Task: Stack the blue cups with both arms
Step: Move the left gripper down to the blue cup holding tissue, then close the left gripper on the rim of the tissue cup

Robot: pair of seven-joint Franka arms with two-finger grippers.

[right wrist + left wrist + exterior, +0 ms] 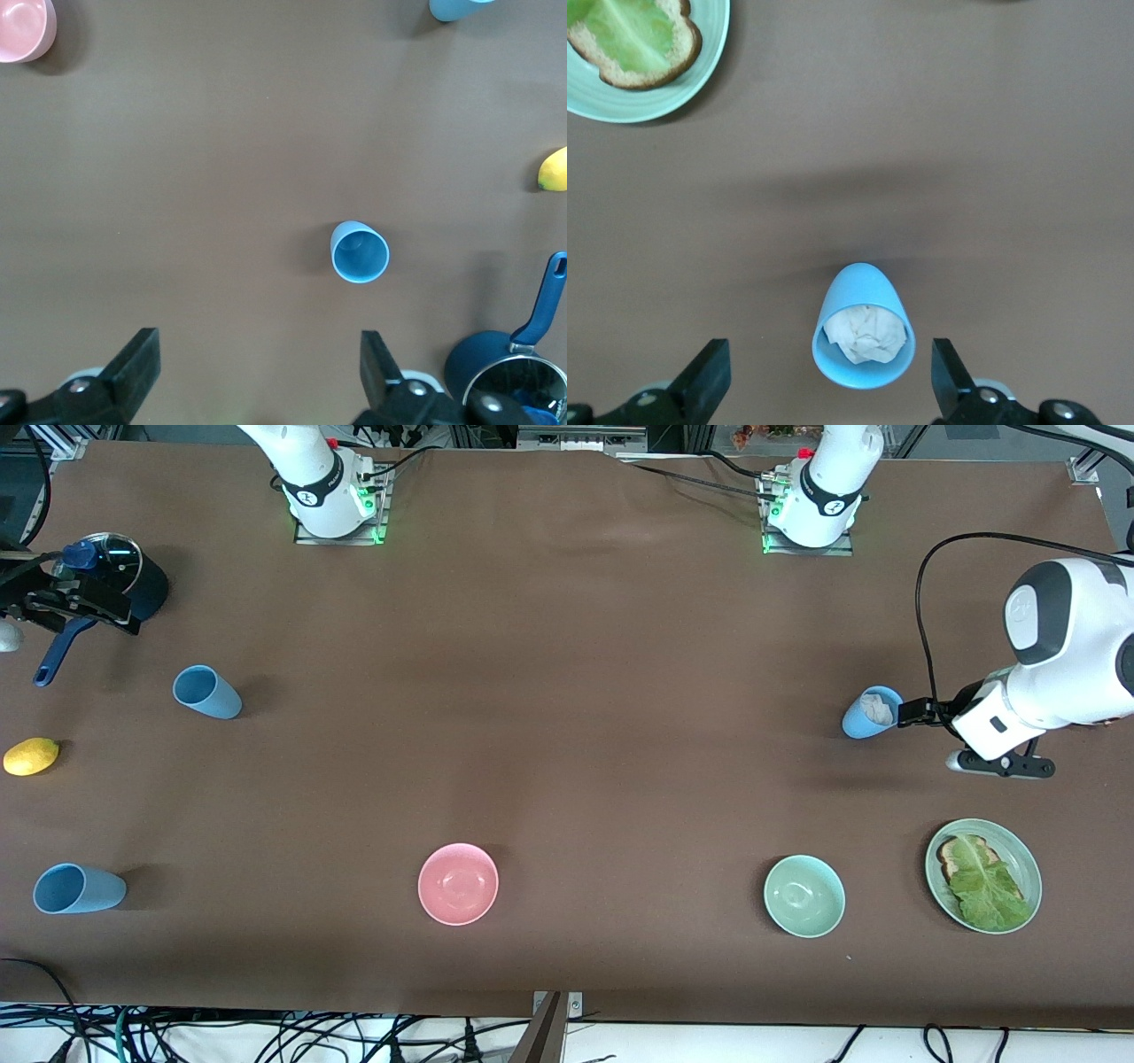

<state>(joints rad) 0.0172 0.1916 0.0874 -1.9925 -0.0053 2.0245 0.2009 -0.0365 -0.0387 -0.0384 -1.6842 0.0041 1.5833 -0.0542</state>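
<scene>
Blue cup w/ crumpled paper [863,341] stands on table [567,691], just ahead of left gripper [828,376], jaws wide apart, nothing held. Second blue cup [360,252] stands under right gripper [257,367], also spread wide, empty; third cup [78,889] well in from table edge nearest front cam.

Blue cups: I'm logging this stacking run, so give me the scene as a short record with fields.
cups: three, all unstacked
cup one: upright, empty, toward the right arm's end
cup two: same end, nearer the front camera
cup three: toward the left arm's end, crumpled white paper inside
left gripper: open, over cup three, not gripping
right gripper: open, above the table near cup one
other items: pink bowl, green bowl, plate with toast
</scene>
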